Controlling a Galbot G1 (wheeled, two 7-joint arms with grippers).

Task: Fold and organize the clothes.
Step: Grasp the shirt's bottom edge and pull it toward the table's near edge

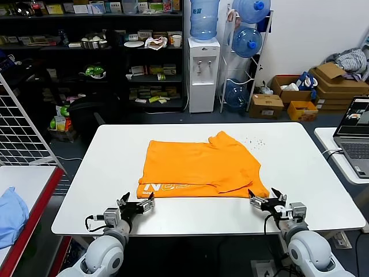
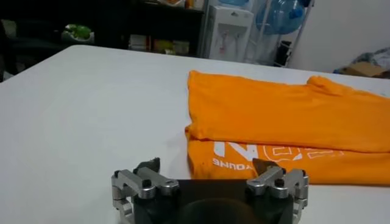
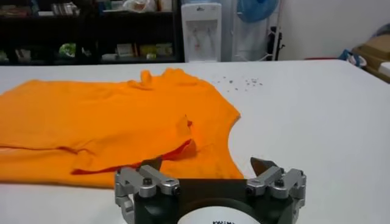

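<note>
The orange T-shirt [image 1: 202, 167] lies partly folded in the middle of the white table [image 1: 300, 173], with white lettering showing along its near left edge. It also shows in the left wrist view [image 2: 286, 122] and the right wrist view [image 3: 109, 122]. My left gripper [image 1: 138, 205] is open and empty just short of the shirt's near left corner; it shows in its own view [image 2: 207, 165]. My right gripper [image 1: 263, 199] is open and empty at the shirt's near right corner; it shows in its own view [image 3: 207, 163].
A laptop [image 1: 354, 135] sits on a side table at right. A light blue cloth [image 1: 11, 216] lies on a table at left beside a wire rack [image 1: 23, 121]. Shelves, a water dispenser [image 1: 203, 72] and cardboard boxes [image 1: 334, 86] stand behind. Small dark specks [image 1: 253, 141] dot the table.
</note>
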